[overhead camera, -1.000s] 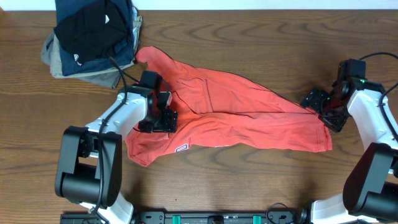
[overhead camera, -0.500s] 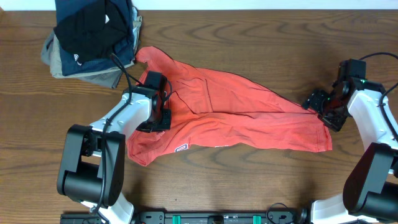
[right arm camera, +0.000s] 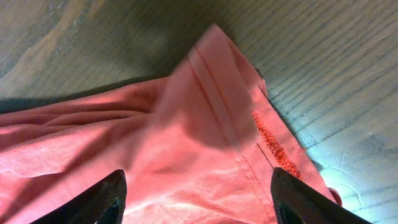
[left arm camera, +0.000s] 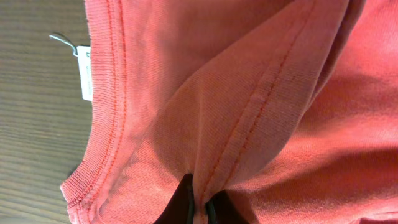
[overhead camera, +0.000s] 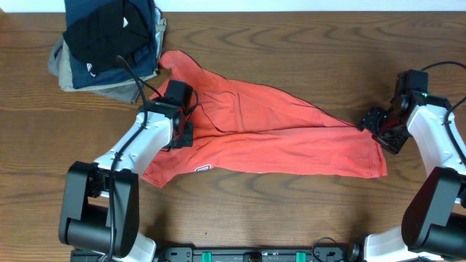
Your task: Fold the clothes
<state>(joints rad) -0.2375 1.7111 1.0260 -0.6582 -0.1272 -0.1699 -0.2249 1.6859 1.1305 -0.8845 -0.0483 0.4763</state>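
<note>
Coral-red T-shirt [overhead camera: 291,142], sprawled crumpled across the wooden table [overhead camera: 291,51], looks soft, light and limp, best taken at seams or hems: left gripper [left arm camera: 198,208] pinches a collar-side fold, right gripper [right arm camera: 196,199] gapes wide astride a hem corner.
</note>
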